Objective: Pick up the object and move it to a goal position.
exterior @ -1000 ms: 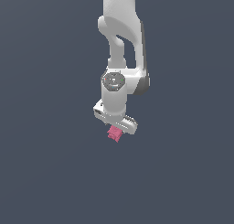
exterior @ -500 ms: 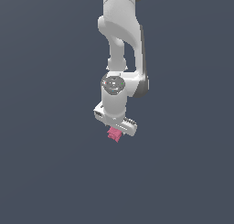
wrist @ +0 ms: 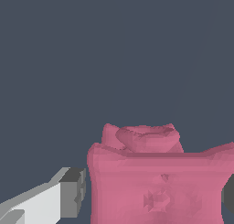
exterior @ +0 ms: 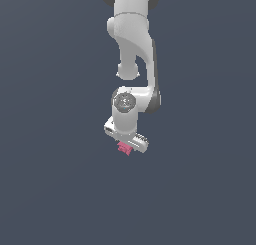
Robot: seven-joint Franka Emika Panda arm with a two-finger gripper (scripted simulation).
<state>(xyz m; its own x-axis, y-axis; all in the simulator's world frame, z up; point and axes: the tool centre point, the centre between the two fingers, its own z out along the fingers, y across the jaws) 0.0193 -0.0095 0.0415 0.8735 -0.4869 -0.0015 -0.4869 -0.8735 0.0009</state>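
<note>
The object [exterior: 124, 148] is a small pink-red blocky lump, lying between the open fingers under the white hand of the arm, in the middle of the exterior view. My gripper [exterior: 125, 146] is open around it, and its fingers are mostly hidden there by the hand. In the wrist view the object [wrist: 157, 179] fills the lower middle. One grey-tipped finger [wrist: 68, 191] stands clear of one side of it, and the other finger [wrist: 228, 195] shows only at the frame's edge. The object rests on the plain dark ground.
The white arm [exterior: 132, 44] reaches down from the top of the exterior view. Only a flat dark grey-blue background [exterior: 45, 189] surrounds it, and no goal marker shows.
The wrist has dropped a little and the arm has folded slightly. The gripper has come down over the object, which has not moved. The fingers are still open.
</note>
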